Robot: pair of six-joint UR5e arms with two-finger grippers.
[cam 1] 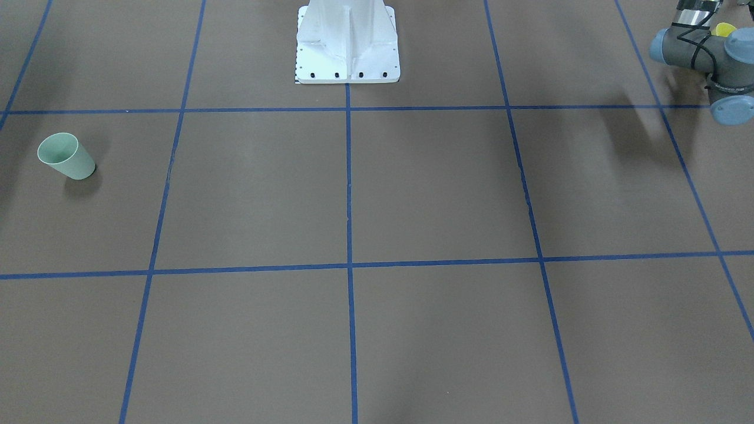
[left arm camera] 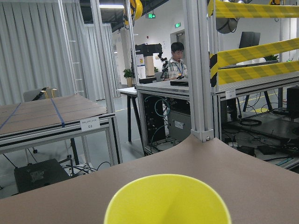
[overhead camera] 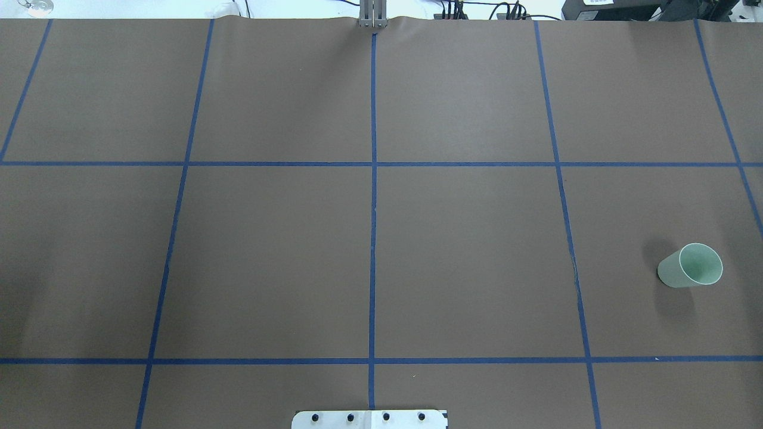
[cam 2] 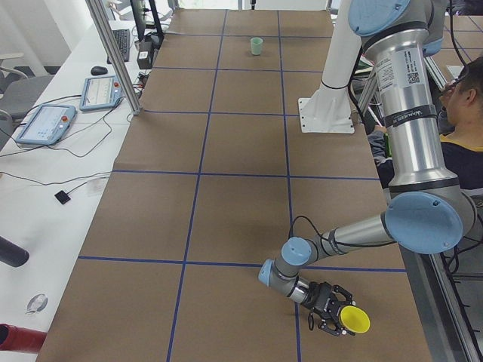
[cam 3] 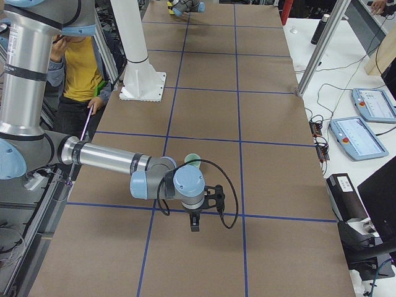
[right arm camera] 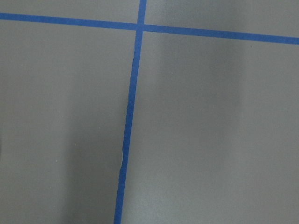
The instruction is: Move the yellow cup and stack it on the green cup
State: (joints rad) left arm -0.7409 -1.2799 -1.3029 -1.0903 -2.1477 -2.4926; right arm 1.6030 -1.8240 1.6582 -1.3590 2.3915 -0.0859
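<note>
The yellow cup (cam 2: 353, 320) sits at my left gripper (cam 2: 330, 311), low over the table's near end by the robot's edge. Its rim fills the bottom of the left wrist view (left arm camera: 167, 200), where no fingers show. A sliver of it shows behind the left arm's wrist (cam 1: 723, 28). The left gripper is closed on the yellow cup. The green cup (overhead camera: 690, 266) stands upright on the robot's right side and also shows in the front view (cam 1: 66, 156). My right gripper (cam 3: 193, 221) hangs above the table just in front of the green cup (cam 3: 192, 159); it is open.
The table is covered in brown paper with a grid of blue tape lines (overhead camera: 373, 238). The white robot base (cam 1: 347, 44) stands at the middle of the robot's edge. A person (cam 2: 464, 113) sits behind the robot. Tablets lie on the side bench (cam 3: 362, 120).
</note>
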